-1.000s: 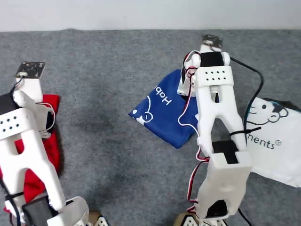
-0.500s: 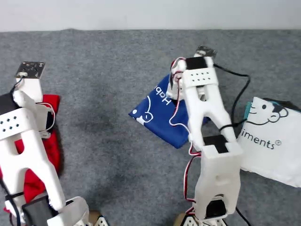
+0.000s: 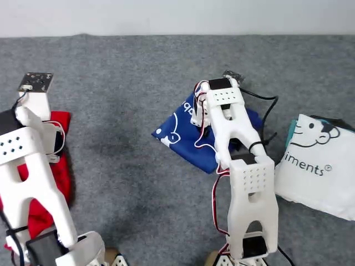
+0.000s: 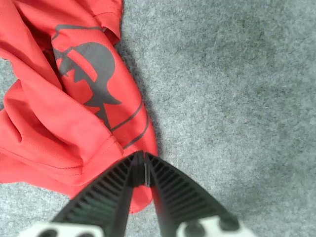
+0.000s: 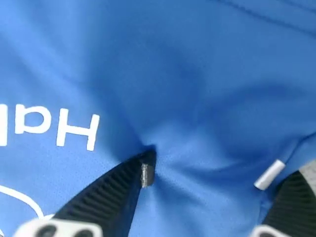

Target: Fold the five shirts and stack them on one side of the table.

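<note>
The blue shirt (image 3: 180, 133) lies a little right of the middle of the high view, already folded into a compact packet, on the grey table (image 3: 122, 83). In the right wrist view the right gripper (image 5: 207, 174) is low over this shirt with its fingers spread wide. One fingertip (image 5: 144, 170) presses into the blue cloth and makes a small dent with wrinkles around it, and nothing is pinched yet.

During the last second the right arm (image 3: 233, 127) has swung from the right side of the frame toward the middle, so now it stands over the blue shirt, and the white shirt (image 3: 319, 172) at the right edge is more uncovered than before. The blue shirt itself has not moved. I judge that the arm has only taken its place for a grasp, and the folding of this shirt is already done.

At the left edge the red shirt (image 3: 62, 166) lies in a loose heap under the left arm (image 3: 28, 166), which has kept still. The left gripper (image 4: 140, 165) has its fingers pressed together over the hem of the red shirt; whether cloth is between them, I cannot tell
</note>
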Controlling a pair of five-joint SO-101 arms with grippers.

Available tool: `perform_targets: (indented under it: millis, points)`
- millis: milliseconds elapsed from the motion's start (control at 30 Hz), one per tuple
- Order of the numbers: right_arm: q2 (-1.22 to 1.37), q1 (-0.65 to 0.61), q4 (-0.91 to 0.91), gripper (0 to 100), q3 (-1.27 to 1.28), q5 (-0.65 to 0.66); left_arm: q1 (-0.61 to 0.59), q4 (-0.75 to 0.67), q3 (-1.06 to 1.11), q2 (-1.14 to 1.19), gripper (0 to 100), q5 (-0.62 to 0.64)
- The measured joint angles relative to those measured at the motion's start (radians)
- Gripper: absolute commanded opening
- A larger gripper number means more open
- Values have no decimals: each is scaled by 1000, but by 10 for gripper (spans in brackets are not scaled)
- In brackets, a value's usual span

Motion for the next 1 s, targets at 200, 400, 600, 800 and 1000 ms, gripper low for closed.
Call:
perform_targets:
  millis: [200,400,600,800,1000]
  points:
    - [5,3,9,52,-18,26,0,0,0,0,5,0]
    - [20,31,15,16,-49,170,0,0,0,0,5,0]
    - [-21,69,61,9,-51,373,0,0,0,0,5,0]
    - [-158,101,204,9,-49,660,0,0,0,0,5,0]
    - [-339,103,288,9,-44,830,0,0,0,0,5,0]
